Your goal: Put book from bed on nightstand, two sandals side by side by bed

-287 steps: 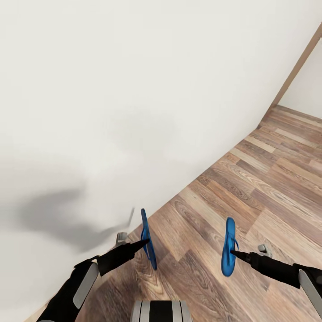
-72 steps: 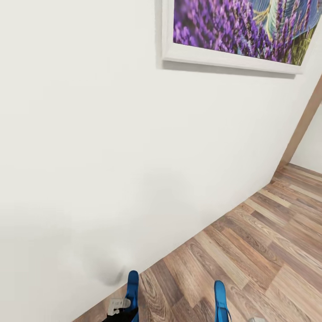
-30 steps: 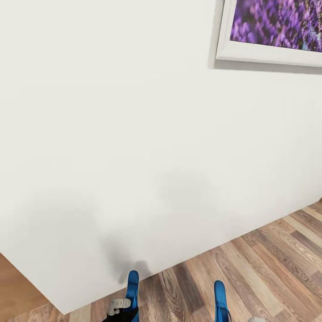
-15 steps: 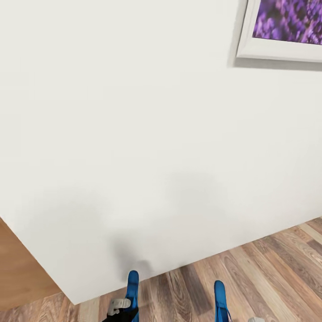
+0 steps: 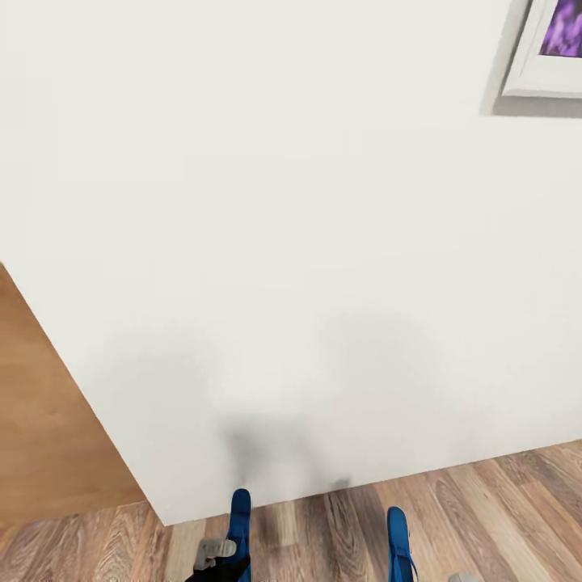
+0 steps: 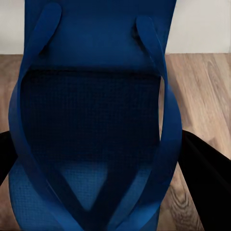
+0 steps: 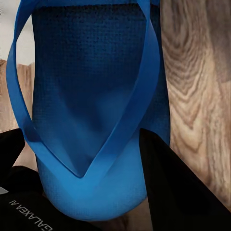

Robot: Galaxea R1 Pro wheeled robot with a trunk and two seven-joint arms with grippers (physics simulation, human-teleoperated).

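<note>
Two bright blue sandals are held upright, one in each gripper. In the head view the left sandal (image 5: 240,517) and the right sandal (image 5: 398,537) poke up from the lower edge, above the plank floor. My left gripper (image 5: 217,563) is shut on the left sandal (image 6: 91,110), its black fingers (image 6: 207,183) pressing both sides of the sole. My right gripper (image 7: 91,185) is shut on the right sandal (image 7: 91,91) near the toe strap. The book, the bed and the nightstand are out of view.
A white wall (image 5: 291,226) stands close in front and meets the brown plank floor (image 5: 501,501) just past the sandals. A tan wood panel (image 5: 48,420) adjoins the wall at the left. The corner of a white-framed purple picture (image 5: 543,56) hangs high at the right.
The head view has swung left: the picture slid off to the right and the tan panel came in at the left. Both sandals stay held in the same place in the view.
</note>
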